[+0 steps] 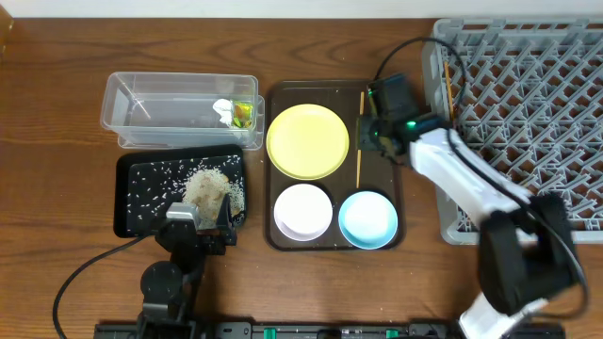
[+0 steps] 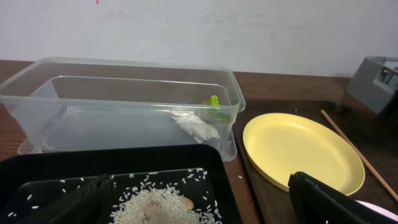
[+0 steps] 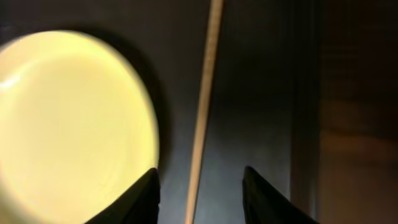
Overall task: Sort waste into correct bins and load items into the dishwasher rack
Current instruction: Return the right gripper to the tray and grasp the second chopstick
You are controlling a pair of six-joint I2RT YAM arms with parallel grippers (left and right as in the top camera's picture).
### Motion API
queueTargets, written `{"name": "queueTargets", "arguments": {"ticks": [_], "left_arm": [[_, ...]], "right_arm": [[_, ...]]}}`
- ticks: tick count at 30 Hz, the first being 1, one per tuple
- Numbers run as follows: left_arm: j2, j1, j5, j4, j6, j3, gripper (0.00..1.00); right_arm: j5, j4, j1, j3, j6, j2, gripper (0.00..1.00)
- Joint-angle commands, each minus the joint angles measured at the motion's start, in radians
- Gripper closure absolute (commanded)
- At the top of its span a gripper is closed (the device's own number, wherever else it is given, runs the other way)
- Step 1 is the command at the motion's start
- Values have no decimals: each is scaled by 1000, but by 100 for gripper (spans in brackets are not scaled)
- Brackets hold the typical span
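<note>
The rice clump (image 1: 209,186) lies in the black tray (image 1: 137,179), with loose grains around it. The green-and-orange wrapper (image 1: 244,112) and the white scrap (image 1: 223,110) lie in the clear tub (image 1: 151,89). The yellow plate (image 1: 307,140), white bowl (image 1: 302,211) and blue bowl (image 1: 367,217) sit on the brown serving tray. One chopstick (image 1: 359,151) lies right of the plate; another (image 1: 447,89) rests on the grey rack (image 1: 528,85). My right gripper (image 3: 199,177) is open, straddling the chopstick (image 3: 205,112). My left gripper (image 2: 199,186) is open and empty above the rice (image 2: 158,205).
The brown serving tray (image 1: 400,188) stands between the bins and the rack. The rack's left wall is close to my right arm. Black cables run from both arms across the table.
</note>
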Motion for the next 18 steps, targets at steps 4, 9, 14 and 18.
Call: {"name": "queueTargets", "arguments": {"ticks": [4, 9, 14, 18], "left_arm": [[-8, 6, 10, -6, 13, -29, 9], [-8, 6, 10, -6, 13, -29, 9], [-8, 6, 10, -6, 13, -29, 9], [-8, 6, 10, -6, 13, -29, 9]], "right_arm": [[85, 110, -2, -8, 43, 146, 69], [84, 109, -2, -8, 29, 219, 68], [84, 54, -8, -8, 29, 212, 80], [84, -6, -23, -4, 28, 169, 99]]}}
